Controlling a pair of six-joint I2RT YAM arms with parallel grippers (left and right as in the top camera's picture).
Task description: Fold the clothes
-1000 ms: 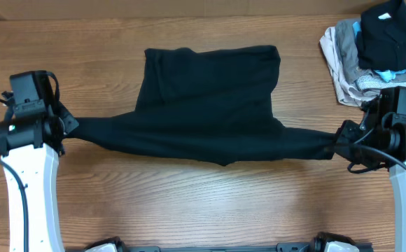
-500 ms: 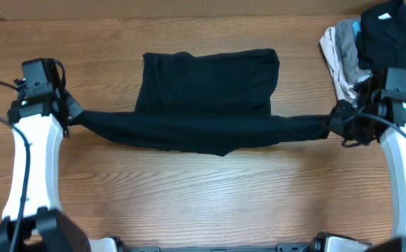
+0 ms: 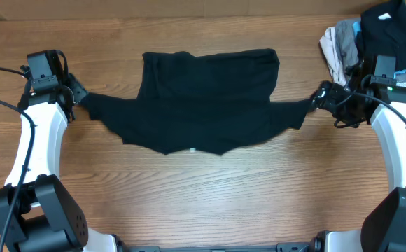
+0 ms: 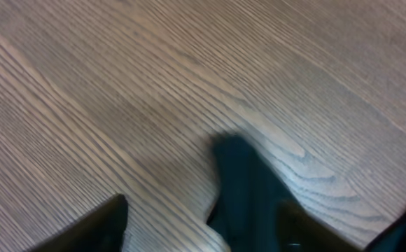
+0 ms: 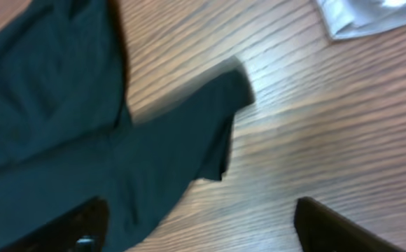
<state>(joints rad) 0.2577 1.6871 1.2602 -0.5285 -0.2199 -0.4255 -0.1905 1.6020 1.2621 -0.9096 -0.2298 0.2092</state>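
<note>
Left hand (image 3: 75, 93): fingers (image 4: 108, 222) spread apart, gripping nothing; low over the desk (image 3: 203, 203) at its left side, pointing in toward the middle.
Right hand (image 3: 320, 96): fingers (image 5: 84, 225) spread wide as well, empty; low at the right side of the desk, facing the left hand across the cloth.
Left arm (image 3: 31, 154): white link reaching from the near edge up to the wrist, black cable looping off to the left.
Right arm (image 3: 399, 150): mirrored pose, white link bent in toward the cloth, black cable running along it.
Left sleeve (image 3: 94, 103): dark tip flat on the wood between the spread fingers; whether touching either finger, cannot tell.
Right sleeve (image 3: 302, 110): tip flat on the wood ahead of the fingers, apart from both.
Black shirt (image 3: 206, 98): middle of the desk, lying flat, sleeves stretched out to either side, lower edge sagging to a shallow point.
Pile of clothes (image 3: 378, 42): far right corner, a black piece on top of grey and white ones with a bit of light blue, just behind the right hand.
Writing: one pale speck at the shirt's lower edge, too small to read.
Hard to see: fingers cut off by the bottom edge in both wrist views; left wrist view blurred; pile cut by the right edge of the overhead view.
</note>
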